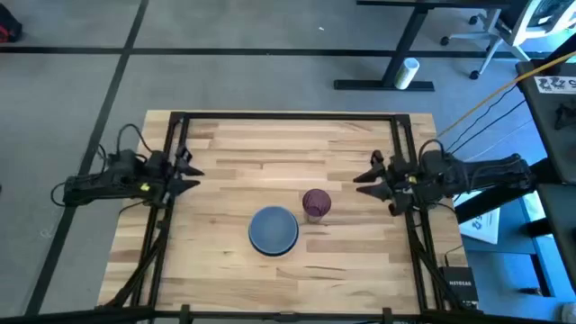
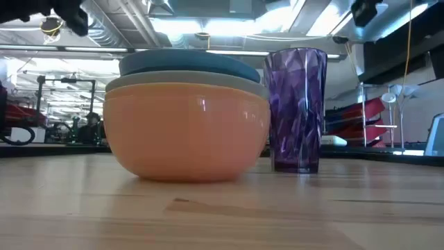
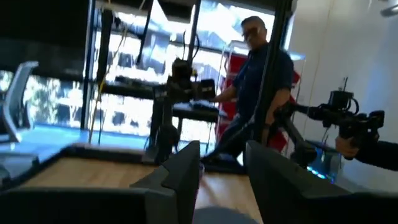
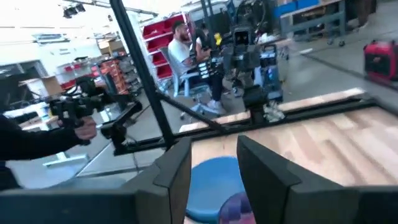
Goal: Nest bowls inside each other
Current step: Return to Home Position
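The nesting looks finished as far as can be seen: the bowls (image 1: pixel 273 229) sit as 1 stack near the front middle of the wooden table (image 1: pixel 270 144), and no loose bowl lies anywhere else on it. From table height the orange bowl (image 2: pixel 187 132) forms the base, the grey-beige rim (image 2: pixel 187 82) shows just above it, and a blue bowl (image 2: pixel 187 64) caps the pile. A pale edge lies between those 2, but its colour is hard to tell, and no pink bowl can be made out, so the full count of 5 cannot be confirmed. What remains is judged to be only parking the arms. The left gripper (image 1: pixel 191 171) hangs at the left edge of the table, released and empty, its fingers (image 3: pixel 183 177) parted with open air between them. The right gripper (image 1: pixel 363 177) hangs at the right edge, also released and holding nothing, facing the stack. A purple cup (image 1: pixel 316 203) stands upright just beside the stack, on the side toward the right arm and slightly behind it; it is the only thing near the pile, though well clear of both grippers. A person (image 3: pixel 252 81) stands beyond the table.
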Action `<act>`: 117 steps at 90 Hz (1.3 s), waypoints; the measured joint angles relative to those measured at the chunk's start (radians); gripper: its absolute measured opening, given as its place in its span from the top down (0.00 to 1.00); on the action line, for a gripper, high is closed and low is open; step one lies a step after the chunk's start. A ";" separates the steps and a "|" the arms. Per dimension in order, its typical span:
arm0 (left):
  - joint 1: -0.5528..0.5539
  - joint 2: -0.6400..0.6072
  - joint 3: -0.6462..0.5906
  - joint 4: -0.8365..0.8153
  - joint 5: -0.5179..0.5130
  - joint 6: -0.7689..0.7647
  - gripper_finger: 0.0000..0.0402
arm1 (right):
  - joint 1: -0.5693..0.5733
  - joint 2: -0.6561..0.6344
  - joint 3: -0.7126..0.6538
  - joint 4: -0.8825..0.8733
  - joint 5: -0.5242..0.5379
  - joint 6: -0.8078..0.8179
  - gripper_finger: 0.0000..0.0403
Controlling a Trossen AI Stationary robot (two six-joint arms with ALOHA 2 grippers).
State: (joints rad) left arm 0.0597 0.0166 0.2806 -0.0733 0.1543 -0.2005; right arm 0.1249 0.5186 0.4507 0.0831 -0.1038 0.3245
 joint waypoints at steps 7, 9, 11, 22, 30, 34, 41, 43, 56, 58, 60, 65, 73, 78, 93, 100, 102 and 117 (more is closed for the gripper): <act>0.000 0.000 0.000 -0.029 0.000 0.006 0.72 | 0.000 0.001 -0.034 0.018 -0.021 0.011 0.71; 0.000 0.000 0.000 -0.032 0.000 0.012 0.72 | 0.000 0.001 -0.045 0.026 -0.021 0.010 0.71; 0.000 0.000 0.000 -0.033 0.000 0.020 0.72 | 0.000 0.001 -0.057 0.036 -0.021 0.009 0.71; 0.000 0.000 0.000 -0.036 -0.008 0.053 0.72 | 0.000 0.000 -0.129 0.118 -0.017 -0.010 0.71; 0.000 -0.002 -0.008 -0.034 -0.008 0.058 0.72 | 0.000 0.000 -0.178 0.198 0.004 -0.015 0.71; 0.000 -0.003 -0.017 -0.034 -0.009 0.053 0.72 | 0.000 0.000 -0.200 0.230 0.006 -0.014 0.71; 0.000 -0.003 -0.044 -0.027 -0.010 0.040 0.72 | 0.000 0.000 -0.232 0.255 0.006 -0.004 0.71; 0.000 -0.003 -0.055 -0.018 -0.010 0.033 0.72 | 0.000 0.001 -0.240 0.260 0.006 0.003 0.71; 0.000 -0.003 -0.128 0.074 -0.013 0.009 0.72 | 0.000 -0.004 -0.277 0.273 0.007 0.020 0.71; 0.000 -0.003 -0.139 0.087 -0.015 0.002 0.72 | 0.000 -0.007 -0.283 0.276 0.007 0.026 0.71; 0.000 -0.003 -0.150 0.096 -0.016 -0.001 0.72 | 0.000 -0.011 -0.290 0.282 0.007 0.036 0.71; 0.000 -0.003 -0.174 0.116 -0.021 -0.011 0.72 | 0.000 -0.013 -0.305 0.304 0.007 0.063 0.71; 0.000 -0.003 -0.210 0.148 -0.027 -0.041 0.72 | 0.000 -0.014 -0.340 0.334 0.007 0.101 0.71; 0.000 -0.002 -0.227 0.169 -0.027 -0.059 0.72 | 0.000 -0.012 -0.358 0.350 0.007 0.121 0.71; 0.000 -0.002 -0.251 0.183 -0.027 -0.082 0.72 | -0.001 -0.014 -0.402 0.381 -0.003 0.139 0.71; 0.000 -0.002 -0.270 0.186 -0.027 -0.103 0.72 | -0.001 -0.013 -0.424 0.381 -0.005 0.141 0.71; 0.000 -0.002 -0.272 0.175 -0.027 -0.109 0.72 | -0.001 -0.013 -0.431 0.380 -0.005 0.141 0.71; 0.000 -0.002 -0.271 0.170 -0.030 -0.128 0.72 | -0.001 -0.013 -0.443 0.395 -0.015 0.140 0.71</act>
State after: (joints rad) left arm 0.0597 0.0148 0.0093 0.0963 0.1247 -0.3286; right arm 0.1242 0.5053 0.0078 0.4779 -0.1188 0.4646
